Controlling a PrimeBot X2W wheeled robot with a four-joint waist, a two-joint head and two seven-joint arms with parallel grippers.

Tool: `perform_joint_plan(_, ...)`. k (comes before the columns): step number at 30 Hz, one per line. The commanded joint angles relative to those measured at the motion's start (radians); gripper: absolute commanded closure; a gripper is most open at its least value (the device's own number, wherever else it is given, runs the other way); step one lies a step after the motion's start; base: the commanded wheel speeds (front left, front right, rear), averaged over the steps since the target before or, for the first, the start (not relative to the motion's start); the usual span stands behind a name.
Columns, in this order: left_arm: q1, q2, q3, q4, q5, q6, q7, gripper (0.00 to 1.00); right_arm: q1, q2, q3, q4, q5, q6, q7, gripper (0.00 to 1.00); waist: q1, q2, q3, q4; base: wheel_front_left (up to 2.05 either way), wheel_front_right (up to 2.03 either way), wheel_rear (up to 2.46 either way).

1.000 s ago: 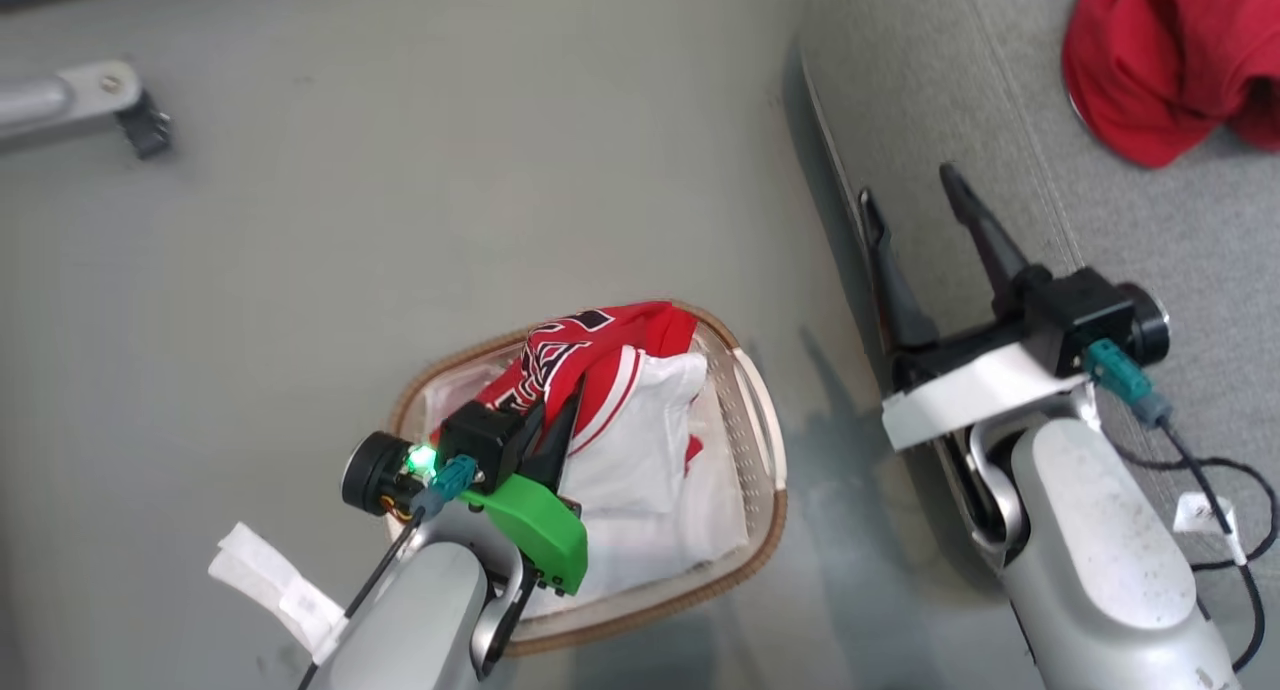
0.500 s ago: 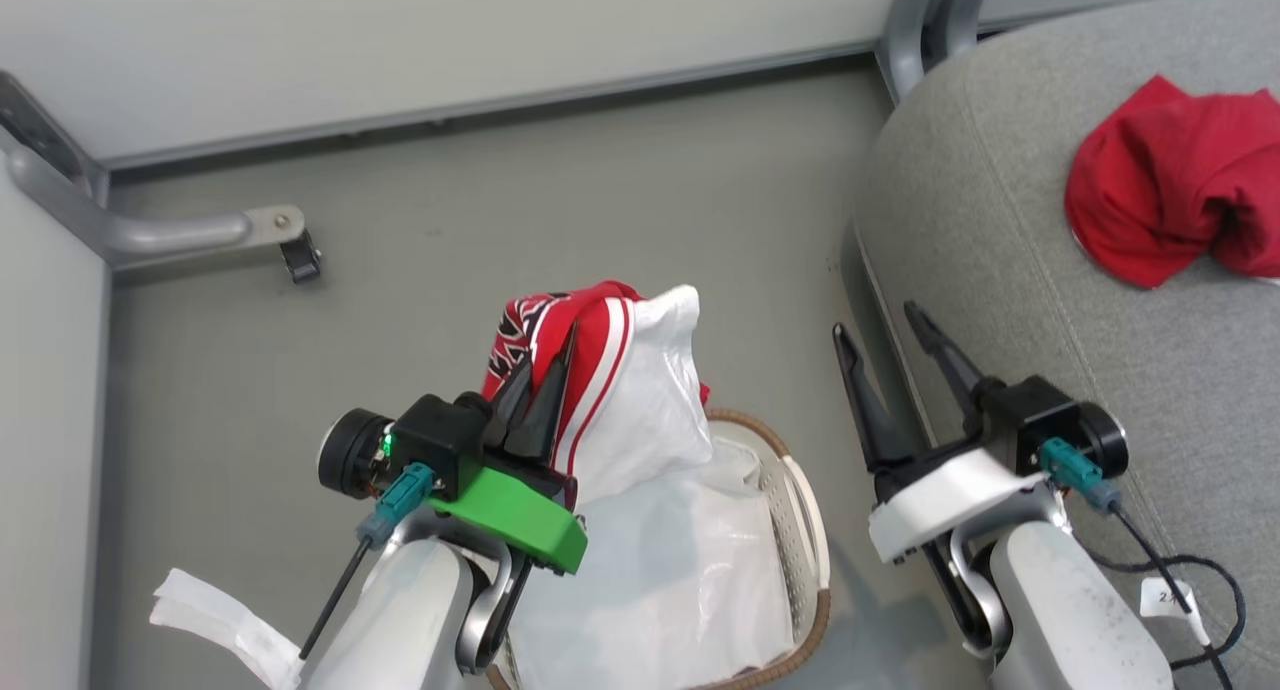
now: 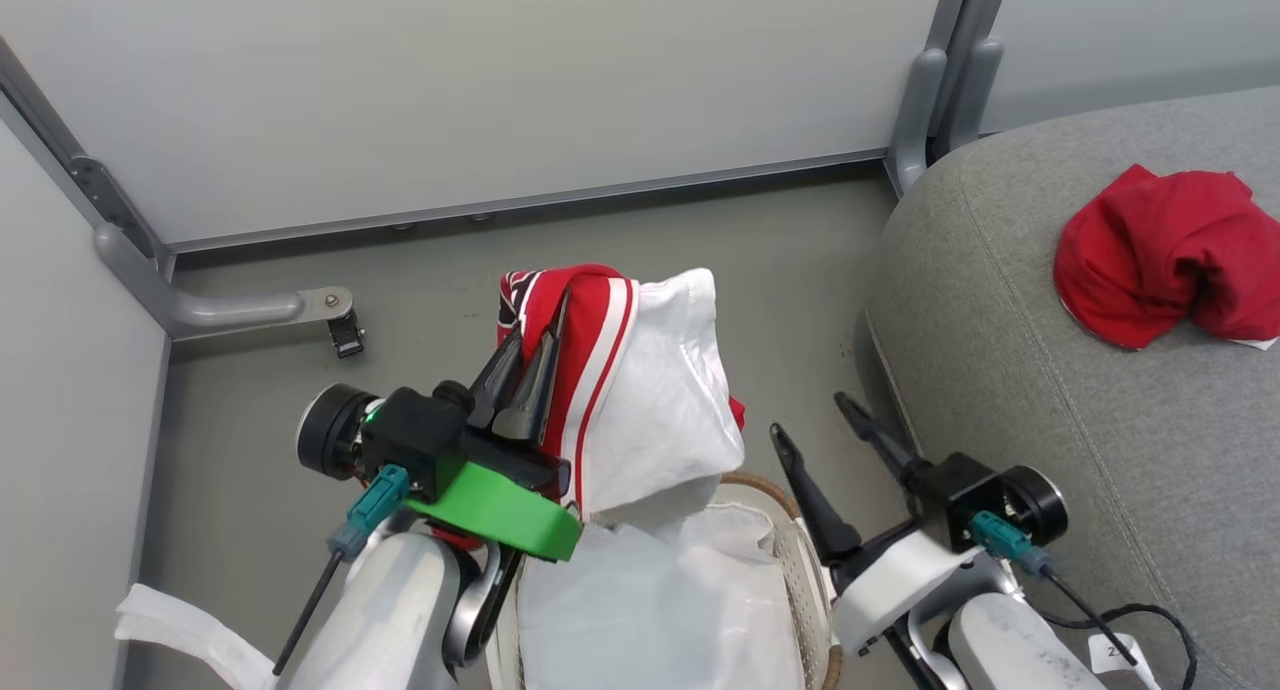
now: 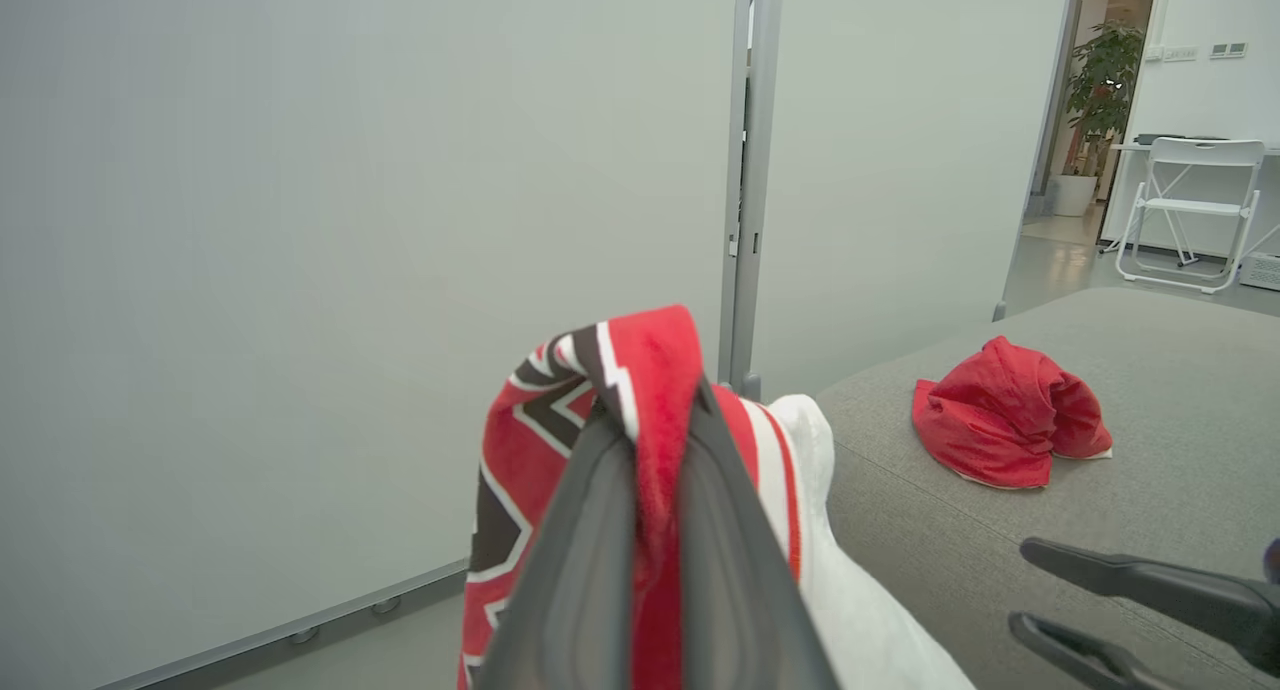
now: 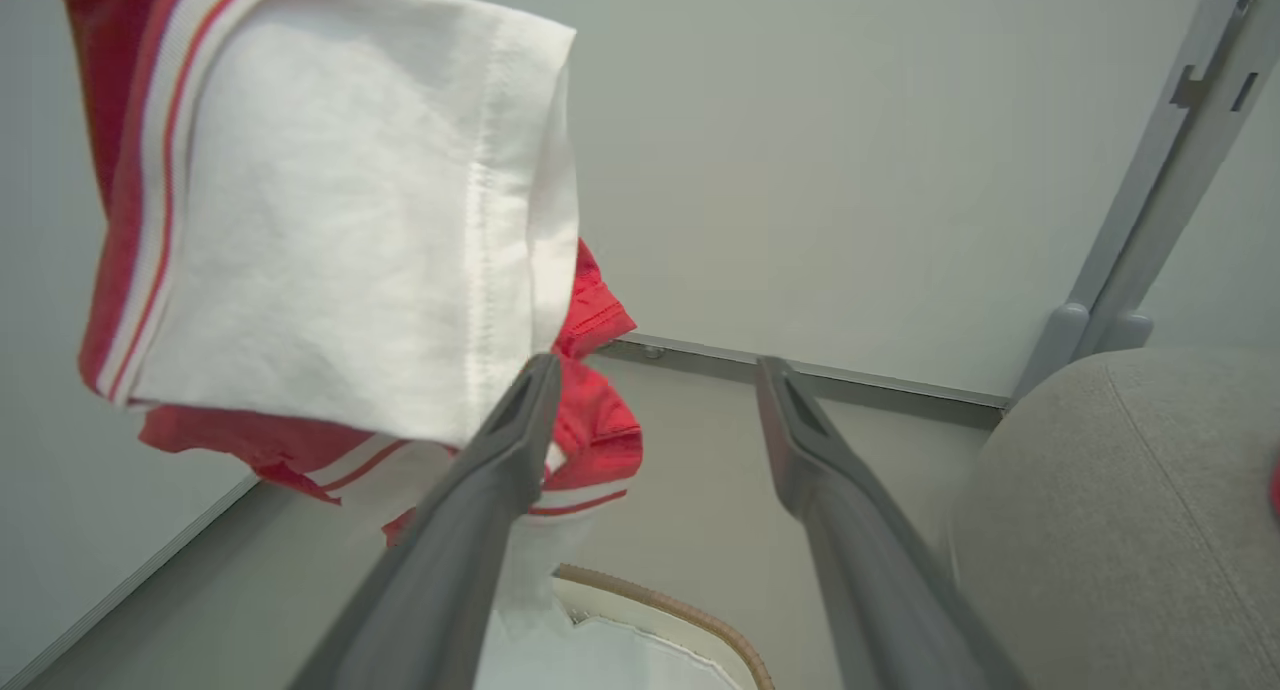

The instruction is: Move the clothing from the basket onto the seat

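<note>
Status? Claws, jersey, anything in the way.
Left claw shut on jersey, held over basket. Right claw open, empty, between jersey and seat. One red garment on seat.

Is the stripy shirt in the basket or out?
Mostly out: the left gripper, shut on the jersey, holds it up above the basket. Its lowest tip I cannot tell.

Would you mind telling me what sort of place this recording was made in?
Probably a partitioned test bay in an office: pale divider panels enclose a grey seat, and through the gap stand a white folding chair and a potted plant.
</note>
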Motion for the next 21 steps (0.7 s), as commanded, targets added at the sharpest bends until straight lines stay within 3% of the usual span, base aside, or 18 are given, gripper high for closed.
perform_joint_plan(1,0.018,0.005,0.002,-0.008,0.009,-0.002,-0.001,1.0,0.001,-0.011,0.019,-0.008,0.002,-0.001,-0.001,0.0,0.0001,0.0041,-0.001,-0.001,0.0,0.0,0.0)
perform_joint_plan(11,0.025,-0.005,-0.034,-0.006,0.006,-0.002,-0.001,1.0,-0.094,-0.078,0.181,-0.118,0.043,-0.001,-0.001,0.0,0.0001,0.0041,-0.003,0.006,0.0,0.0,0.0)
perform_joint_plan(21,0.006,-0.005,-0.091,0.008,-0.012,-0.002,-0.001,1.0,-0.221,-0.133,0.293,-0.099,0.011,-0.001,-0.001,0.0,0.0001,0.0041,-0.002,0.023,0.0,0.0,0.0)
